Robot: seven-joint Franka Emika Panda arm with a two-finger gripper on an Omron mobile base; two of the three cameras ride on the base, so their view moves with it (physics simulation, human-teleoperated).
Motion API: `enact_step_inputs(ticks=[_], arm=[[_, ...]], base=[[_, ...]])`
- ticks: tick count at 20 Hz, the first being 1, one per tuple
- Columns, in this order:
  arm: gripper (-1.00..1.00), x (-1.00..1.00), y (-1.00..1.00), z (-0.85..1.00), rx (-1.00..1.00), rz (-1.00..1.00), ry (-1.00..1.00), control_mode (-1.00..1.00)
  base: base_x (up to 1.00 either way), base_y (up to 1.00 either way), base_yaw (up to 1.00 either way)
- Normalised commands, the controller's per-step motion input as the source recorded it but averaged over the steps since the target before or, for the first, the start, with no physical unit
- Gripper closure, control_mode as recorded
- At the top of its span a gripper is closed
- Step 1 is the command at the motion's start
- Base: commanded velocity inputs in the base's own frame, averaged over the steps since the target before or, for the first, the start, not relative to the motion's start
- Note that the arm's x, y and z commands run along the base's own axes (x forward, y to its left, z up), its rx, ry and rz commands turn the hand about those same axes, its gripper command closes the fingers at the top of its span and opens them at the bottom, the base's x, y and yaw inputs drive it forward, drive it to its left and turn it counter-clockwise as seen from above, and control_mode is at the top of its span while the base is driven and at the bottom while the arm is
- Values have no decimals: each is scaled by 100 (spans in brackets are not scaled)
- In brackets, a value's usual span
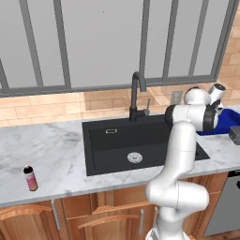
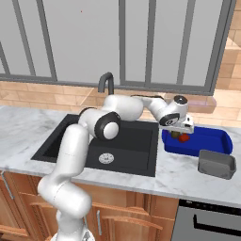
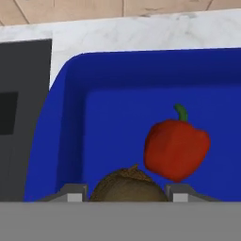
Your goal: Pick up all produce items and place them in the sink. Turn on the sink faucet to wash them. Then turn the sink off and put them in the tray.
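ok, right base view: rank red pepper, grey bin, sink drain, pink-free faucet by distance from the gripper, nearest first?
1. red bell pepper, in the blue tray just under the gripper
2. grey bin, on the counter to the right, nearer the camera
3. faucet and sink drain, both left: too close to call

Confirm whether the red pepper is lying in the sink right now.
No, the red pepper lies on the floor of the blue tray, beside the black sink.

Tray (image 3: 70,117) floor lies free left of red pepper (image 3: 176,149).
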Motion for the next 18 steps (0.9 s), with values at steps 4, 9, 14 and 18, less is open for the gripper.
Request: enact_step_inputs(ticks=[4, 9, 14, 18], arm=[[100, 0, 0, -28, 0, 0, 2, -100], [100, 2, 0, -19, 0, 0, 3, -100], [100, 8, 0, -13, 0, 0, 3, -100], [-100, 10, 0, -11, 0, 0, 6, -100]], base=[[0, 0, 0], [0, 0, 0], [0, 0, 0], [0, 0, 0]])
